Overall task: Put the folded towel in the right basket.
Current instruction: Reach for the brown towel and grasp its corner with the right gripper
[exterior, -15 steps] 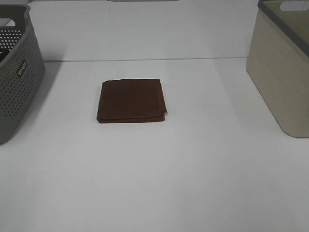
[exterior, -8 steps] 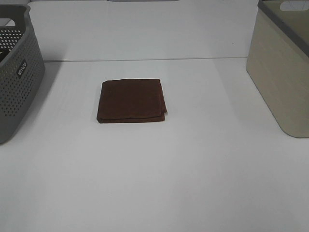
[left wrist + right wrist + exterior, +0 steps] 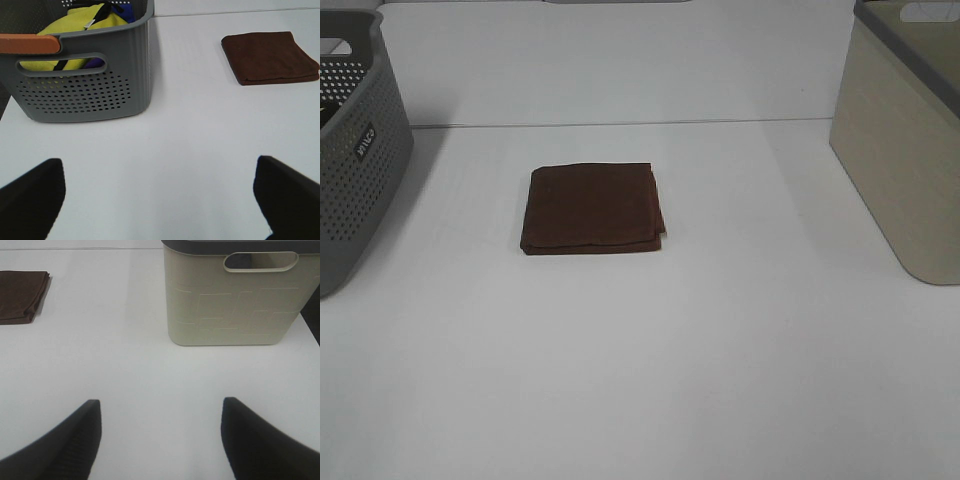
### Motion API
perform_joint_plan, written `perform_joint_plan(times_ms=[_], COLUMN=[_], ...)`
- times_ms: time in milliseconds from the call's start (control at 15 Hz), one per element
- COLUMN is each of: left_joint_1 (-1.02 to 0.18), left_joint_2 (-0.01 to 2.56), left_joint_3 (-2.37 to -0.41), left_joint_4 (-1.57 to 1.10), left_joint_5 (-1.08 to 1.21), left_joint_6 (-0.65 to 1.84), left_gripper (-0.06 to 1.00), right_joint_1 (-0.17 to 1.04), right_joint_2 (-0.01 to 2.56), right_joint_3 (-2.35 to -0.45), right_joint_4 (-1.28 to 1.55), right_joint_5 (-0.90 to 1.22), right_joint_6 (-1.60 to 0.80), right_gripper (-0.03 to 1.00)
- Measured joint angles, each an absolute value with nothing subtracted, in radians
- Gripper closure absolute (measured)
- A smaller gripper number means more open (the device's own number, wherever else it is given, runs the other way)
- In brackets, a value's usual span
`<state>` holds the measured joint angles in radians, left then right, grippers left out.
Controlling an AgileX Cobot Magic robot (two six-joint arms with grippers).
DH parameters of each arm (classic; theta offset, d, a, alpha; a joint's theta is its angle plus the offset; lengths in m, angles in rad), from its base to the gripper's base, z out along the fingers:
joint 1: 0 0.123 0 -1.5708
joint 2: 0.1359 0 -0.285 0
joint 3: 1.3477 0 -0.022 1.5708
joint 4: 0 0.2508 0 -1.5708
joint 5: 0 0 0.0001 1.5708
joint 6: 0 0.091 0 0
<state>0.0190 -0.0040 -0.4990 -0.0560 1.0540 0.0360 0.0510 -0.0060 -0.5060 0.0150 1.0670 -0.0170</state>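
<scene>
I see the white table (image 3: 720, 350) carrying the beige basket (image 3: 900, 170). The grey perforated basket (image 3: 350, 170) stands far from it. The folded towel (image 3: 592, 208), a dark brown, flat square, lies between them, well apart from the beige basket. My left gripper (image 3: 159, 205) and right gripper (image 3: 162, 445) gape wide, holding nothing.

A plain white matte tabletop (image 3: 640, 380) fills nearly the whole exterior high view, smooth and unmarked. Along its far side a flat white back wall (image 3: 620, 60) rises upright. A thin grey seam line (image 3: 620, 123) marks where the two meet. The light is soft and even, leaving only faint, blurred shadows on the surface. In the right wrist view the tabletop ends at a straight edge with a dark area (image 3: 315, 310) beyond it. What lies there cannot be told.
</scene>
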Motion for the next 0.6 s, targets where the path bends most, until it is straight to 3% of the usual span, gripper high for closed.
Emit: perform_joint_plan(times_ms=[600], left_joint_1=[0.019], left_joint_2=[-0.004], left_joint_3=[-0.499], left_joint_4=[-0.056], left_joint_5=[1.054], left_joint_6=[0.036], left_gripper=[-0.03], right_joint_1=[0.051], right_joint_2=[-0.006], right_joint_3=[-0.506], right_joint_4=[0.015], right_joint_5=[1.067], right_joint_6=[-0.017], right_gripper=[0.32])
